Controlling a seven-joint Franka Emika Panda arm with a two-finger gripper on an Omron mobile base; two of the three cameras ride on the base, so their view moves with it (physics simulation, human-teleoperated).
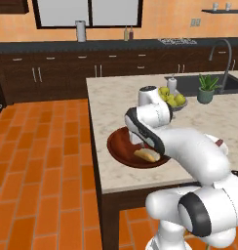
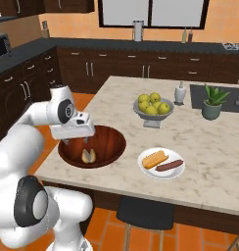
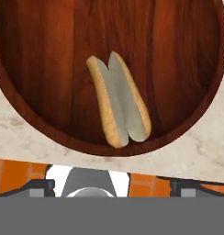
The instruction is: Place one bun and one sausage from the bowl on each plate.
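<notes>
Wooden bowl with one bun beneath an open pincer

Dark reddish wooden bowl (image 2: 92,145) sits at the left of the right base frame, near the marble worktop's (image 2: 209,162) edge. One split bun (image 3: 118,98) lies inside it. Just above hangs the robot's pincer (image 2: 74,138), jaws spread wide, holding nothing. Right of the bowl, mid-frame, a white plate (image 2: 161,163) carries a second bun (image 2: 155,159) and a sausage (image 2: 169,165) side by side.

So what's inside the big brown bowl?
One split bun lies in the bowl. No sausage shows there, though the arm hides part of the bowl from the base views.
</notes>
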